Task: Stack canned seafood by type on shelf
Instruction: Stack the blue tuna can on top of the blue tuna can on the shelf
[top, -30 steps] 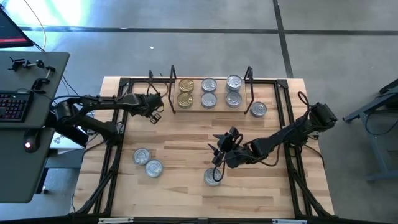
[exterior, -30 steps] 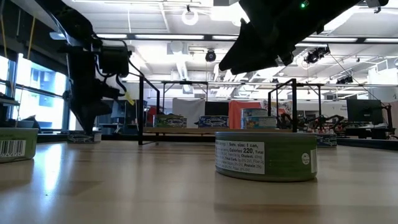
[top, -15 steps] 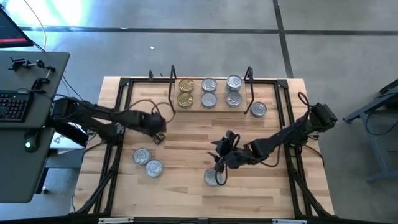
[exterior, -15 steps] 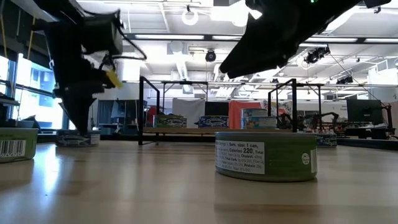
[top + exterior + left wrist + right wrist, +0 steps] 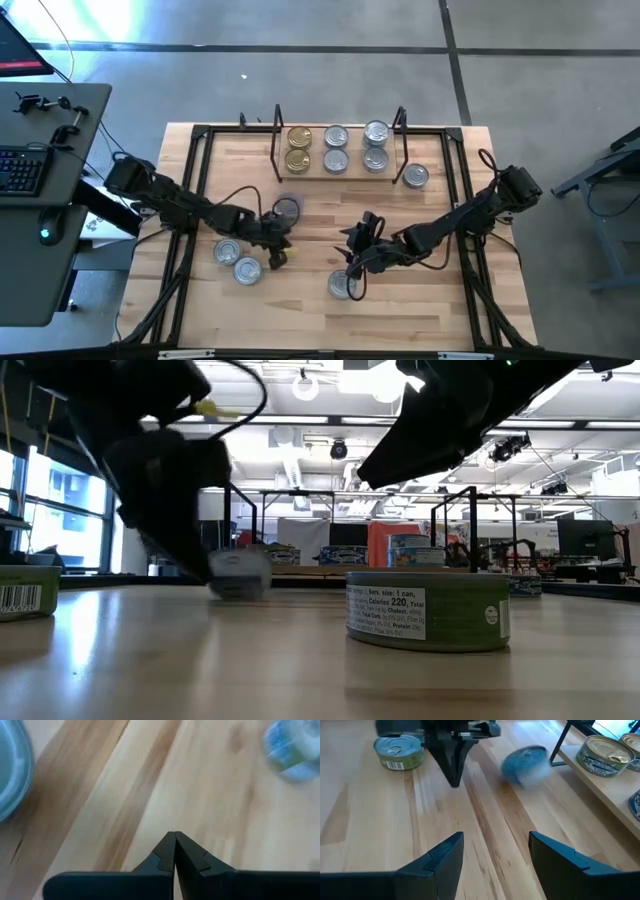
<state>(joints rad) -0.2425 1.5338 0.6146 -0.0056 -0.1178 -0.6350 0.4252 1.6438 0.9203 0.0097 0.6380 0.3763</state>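
The shelf (image 5: 311,172) stands at the table's far side. It holds two gold-lidded tins (image 5: 298,147) and two rows of silver ones (image 5: 355,147). A blue-sided tin (image 5: 287,208) shows blurred on the bare board in front of the shelf, also blurred in the right wrist view as the blue tin (image 5: 525,765). My left gripper (image 5: 276,256) is shut and points down just near of it, apart from it. My right gripper (image 5: 352,264) is open and hovers over a green-labelled tin (image 5: 428,610).
Two silver-lidded tins (image 5: 237,260) lie left of my left gripper (image 5: 454,780). One more tin (image 5: 415,177) sits outside the shelf's right wire frame. Black tube rails (image 5: 195,190) run along both table sides. Bare wood lies between the two grippers.
My left gripper has swept from beside the shelf's left end toward the table's near edge and to the right, staying shut. A blue-sided tin now shows blurred, in motion, on the board in front of the shelf, where none showed in the high view before.
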